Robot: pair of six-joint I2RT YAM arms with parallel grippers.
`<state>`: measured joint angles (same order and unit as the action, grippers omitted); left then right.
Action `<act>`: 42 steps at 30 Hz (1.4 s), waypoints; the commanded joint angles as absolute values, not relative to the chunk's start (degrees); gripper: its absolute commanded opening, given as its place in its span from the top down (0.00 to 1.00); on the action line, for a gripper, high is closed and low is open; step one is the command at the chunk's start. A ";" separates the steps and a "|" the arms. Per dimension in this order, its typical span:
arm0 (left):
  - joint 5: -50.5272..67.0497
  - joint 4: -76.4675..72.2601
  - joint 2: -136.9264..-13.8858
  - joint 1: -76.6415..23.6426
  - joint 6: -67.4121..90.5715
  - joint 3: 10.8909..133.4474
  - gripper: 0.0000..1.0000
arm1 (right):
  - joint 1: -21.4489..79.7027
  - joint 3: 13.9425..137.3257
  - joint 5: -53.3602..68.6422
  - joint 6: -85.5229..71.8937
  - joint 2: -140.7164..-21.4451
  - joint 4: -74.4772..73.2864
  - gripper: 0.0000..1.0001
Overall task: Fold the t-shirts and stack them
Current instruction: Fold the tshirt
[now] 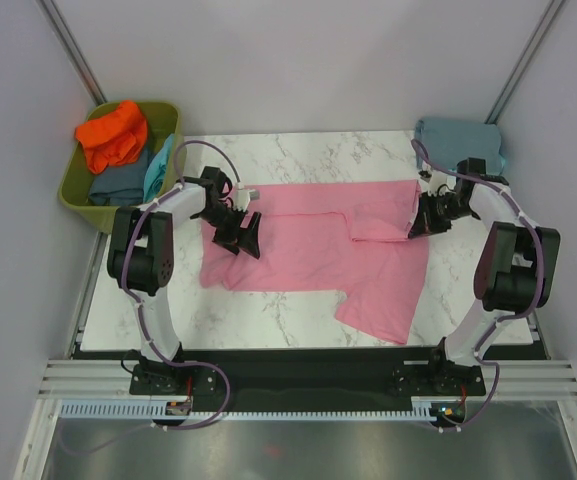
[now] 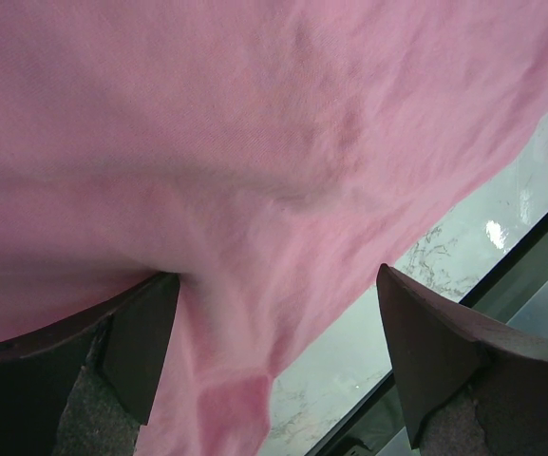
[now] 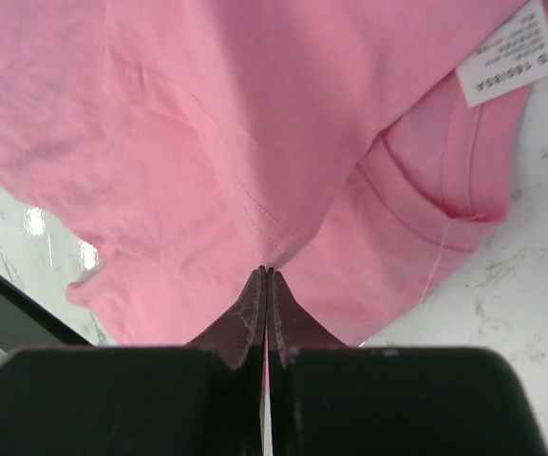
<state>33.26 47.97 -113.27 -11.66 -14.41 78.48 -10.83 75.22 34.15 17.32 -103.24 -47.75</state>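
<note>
The pink t-shirt [image 1: 318, 250] lies spread across the marble table, partly folded, one sleeve hanging toward the near edge. My left gripper [image 1: 243, 235] is open at the shirt's left end. In the left wrist view its jaws [image 2: 274, 351] stand wide apart with pink cloth [image 2: 255, 142] lying beneath the left finger [image 2: 141, 342]. My right gripper [image 1: 420, 225] is at the shirt's right end. In the right wrist view it [image 3: 267, 275] is shut on a stitched edge of the pink shirt [image 3: 255, 114], near the white neck label [image 3: 506, 52]. A folded grey-blue shirt [image 1: 458, 140] lies at the back right.
An olive-green tub [image 1: 78, 190] stands off the table's back left corner. It holds an orange shirt [image 1: 113, 135], a slate-blue one [image 1: 118, 185] and a turquoise one [image 1: 158, 165]. The table's near edge and a black rail show in the left wrist view [image 2: 530, 256].
</note>
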 commanded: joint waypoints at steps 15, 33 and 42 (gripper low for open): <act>35.42 46.32 -108.73 -11.43 -14.77 78.23 0.08 | -9.67 78.04 35.78 20.21 -97.65 -51.60 0.59; 35.42 46.32 -100.46 -10.64 -14.77 67.68 0.08 | 10.10 81.91 29.09 20.83 -106.87 -39.55 0.71; 30.03 51.45 -97.47 -10.55 -19.29 66.09 0.07 | 12.65 83.85 28.30 20.74 -112.15 -38.59 0.71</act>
